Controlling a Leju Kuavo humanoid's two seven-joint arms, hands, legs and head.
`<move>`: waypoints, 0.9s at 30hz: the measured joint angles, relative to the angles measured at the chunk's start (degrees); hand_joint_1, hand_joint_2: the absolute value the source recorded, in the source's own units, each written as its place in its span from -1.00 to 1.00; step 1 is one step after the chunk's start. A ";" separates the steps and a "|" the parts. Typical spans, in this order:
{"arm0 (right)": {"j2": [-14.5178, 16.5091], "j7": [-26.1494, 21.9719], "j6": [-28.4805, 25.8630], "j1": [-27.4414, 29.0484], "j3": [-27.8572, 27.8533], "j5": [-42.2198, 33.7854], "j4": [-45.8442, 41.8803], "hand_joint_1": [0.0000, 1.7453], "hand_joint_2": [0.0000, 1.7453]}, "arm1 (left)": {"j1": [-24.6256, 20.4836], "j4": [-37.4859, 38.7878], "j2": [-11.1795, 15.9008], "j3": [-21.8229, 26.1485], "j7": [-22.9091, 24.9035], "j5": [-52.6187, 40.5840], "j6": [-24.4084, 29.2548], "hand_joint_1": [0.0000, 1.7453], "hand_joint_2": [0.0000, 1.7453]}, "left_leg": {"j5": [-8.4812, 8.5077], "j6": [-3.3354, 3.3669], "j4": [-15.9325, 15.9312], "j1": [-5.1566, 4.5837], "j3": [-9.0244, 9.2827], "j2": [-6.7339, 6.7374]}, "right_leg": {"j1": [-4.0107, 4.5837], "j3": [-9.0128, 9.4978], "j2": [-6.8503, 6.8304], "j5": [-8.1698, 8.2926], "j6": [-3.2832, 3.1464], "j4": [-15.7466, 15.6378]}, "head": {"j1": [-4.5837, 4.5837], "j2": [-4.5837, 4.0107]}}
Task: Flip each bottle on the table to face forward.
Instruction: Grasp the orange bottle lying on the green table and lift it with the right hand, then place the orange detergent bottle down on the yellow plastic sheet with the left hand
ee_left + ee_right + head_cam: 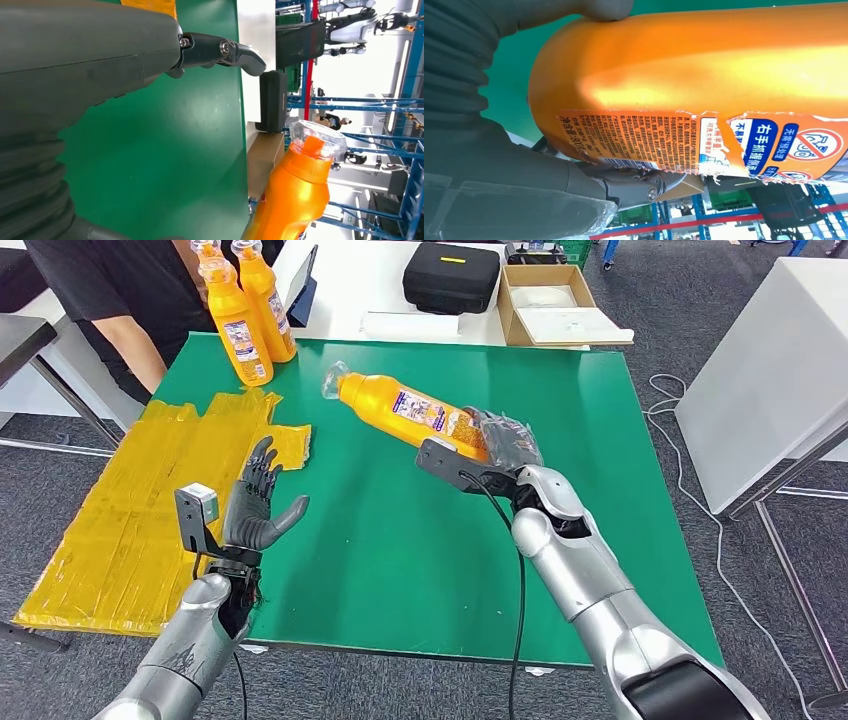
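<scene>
Your right hand (505, 445) grips orange plastic bottle (410, 410) tilted above green worktop (400, 540); left hand (255, 505) spread, empty. Three upright orange bottles (248, 310) look done.

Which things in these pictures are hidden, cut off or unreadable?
- Head view: the right hand covers the base of the tilted orange bottle.
- Head view: the top edge cuts off the cap of the rearmost of the three standing bottles.
- Head view: their label print is too small to read.
- Right wrist view: the held bottle's torn label runs past the edge.
- Head view: the left hand holds nothing.
</scene>
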 joint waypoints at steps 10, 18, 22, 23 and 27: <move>-0.27 0.00 -0.01 0.23 0.00 -0.03 -0.51 1.00 1.00 | -0.09 0.45 0.00 0.00 -0.07 0.06 -0.02 -1.00 1.00 | 0.00 0.00 0.00 -0.01 0.00 -0.01 | -0.01 0.01 0.00 0.00 0.00 0.00 | 0.01 0.00; 2.53 0.33 -0.28 0.22 0.96 -0.68 -0.28 1.00 1.00 | -2.63 2.87 -0.55 0.00 1.09 4.00 -5.27 -1.00 1.00 | 0.00 0.00 0.00 0.01 -0.01 0.03 | 0.01 0.00 0.01 0.00 0.00 0.00 | 0.00 0.00; 6.96 0.25 -1.14 -0.08 3.23 -0.15 1.55 1.00 1.00 | -4.97 4.77 -2.62 -0.03 4.89 10.25 -11.43 -1.00 1.00 | 0.01 -0.01 -0.01 0.05 -0.01 0.03 | 0.04 -0.01 0.01 0.00 0.00 0.01 | 0.00 0.00; 8.26 0.14 -1.43 -0.21 3.87 -0.03 2.16 1.00 1.00 | -5.52 5.25 -3.27 0.00 6.34 12.73 -12.96 -1.00 1.00 | 0.01 -0.01 -0.01 0.06 -0.01 0.04 | 0.05 -0.01 0.01 0.00 0.00 0.02 | 0.01 0.00; 13.42 1.08 -2.51 -0.47 8.09 -1.60 4.00 1.00 1.00 | -6.89 6.70 -5.24 0.43 11.95 22.81 -16.85 -1.00 1.00 | 0.01 -0.02 -0.02 0.08 -0.02 0.12 | 0.08 -0.04 0.10 0.00 0.00 0.02 | 0.00 0.00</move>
